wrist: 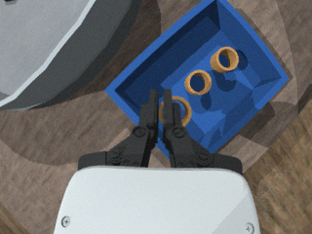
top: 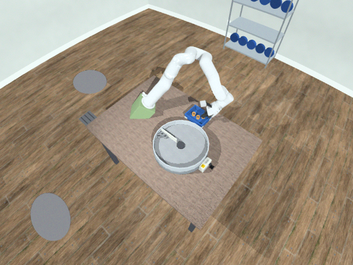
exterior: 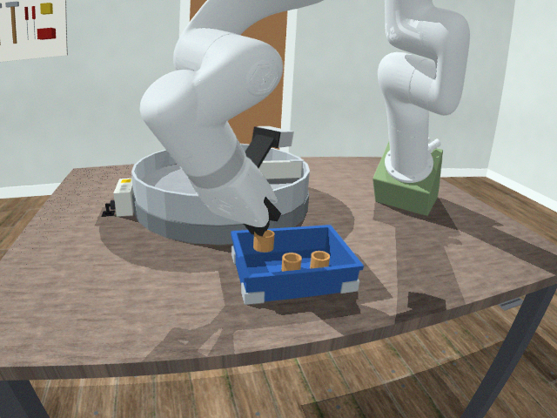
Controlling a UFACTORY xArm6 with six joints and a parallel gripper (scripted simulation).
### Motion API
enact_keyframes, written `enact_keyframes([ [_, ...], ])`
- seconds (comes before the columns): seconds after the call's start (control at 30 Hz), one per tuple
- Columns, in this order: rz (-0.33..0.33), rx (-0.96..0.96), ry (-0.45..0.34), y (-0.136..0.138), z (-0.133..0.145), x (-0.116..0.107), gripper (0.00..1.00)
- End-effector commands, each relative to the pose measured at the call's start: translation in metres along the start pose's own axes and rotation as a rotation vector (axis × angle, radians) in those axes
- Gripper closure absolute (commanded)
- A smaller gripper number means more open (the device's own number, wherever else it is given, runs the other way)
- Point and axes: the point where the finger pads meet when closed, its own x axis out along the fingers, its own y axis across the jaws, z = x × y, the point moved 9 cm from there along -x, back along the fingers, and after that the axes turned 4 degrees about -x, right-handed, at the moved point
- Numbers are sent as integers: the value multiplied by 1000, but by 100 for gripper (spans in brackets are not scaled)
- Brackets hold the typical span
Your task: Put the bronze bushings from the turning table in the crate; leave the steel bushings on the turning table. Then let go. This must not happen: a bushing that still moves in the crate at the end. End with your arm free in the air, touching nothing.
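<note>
Fingertips above the blue crate (top: 206, 123) (exterior: 310, 286) (wrist: 126, 73), the gripper (top: 204, 115) (exterior: 259, 231) (wrist: 161, 100) pinches the wall of a bronze bushing (top: 203, 117) (exterior: 263, 243) (wrist: 188, 115). Beyond the fingertips, a nearer bronze bushing (top: 197, 117) (exterior: 291, 265) (wrist: 188, 88) and a farther bronze bushing (top: 193, 114) (exterior: 319, 262) (wrist: 217, 66) stand upright on the crate floor. Beside the gripper is the turning table (top: 182, 167) (exterior: 175, 211) (wrist: 63, 73); small grey steel bushings (top: 165, 136) sit on it, well apart from the fingers, near a pale bar (top: 169, 135) (exterior: 283, 169).

This looks like a workshop: a board of hand tools (exterior: 33, 29) hangs on the wall, 1 metal shelf rack (top: 226, 34) stores blue round items (top: 251, 44), and a robot arm (top: 210, 74) (exterior: 211, 81) is mounted on a worktable (top: 128, 142) (exterior: 148, 314).
</note>
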Motion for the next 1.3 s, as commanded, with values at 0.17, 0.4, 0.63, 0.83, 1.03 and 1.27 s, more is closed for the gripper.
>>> enact_keyframes([
  [0.17,-1,0,-3,0,3,2,100],
  [0.4,-1,0,-3,-1,7,7,100],
  [0.63,-1,0,-3,-1,15,16,100],
  [0.83,-1,0,-3,-2,20,23,100],
  [1.03,-1,0,-3,-2,24,27,100],
  [1.27,-1,0,-3,-2,26,30,100],
])
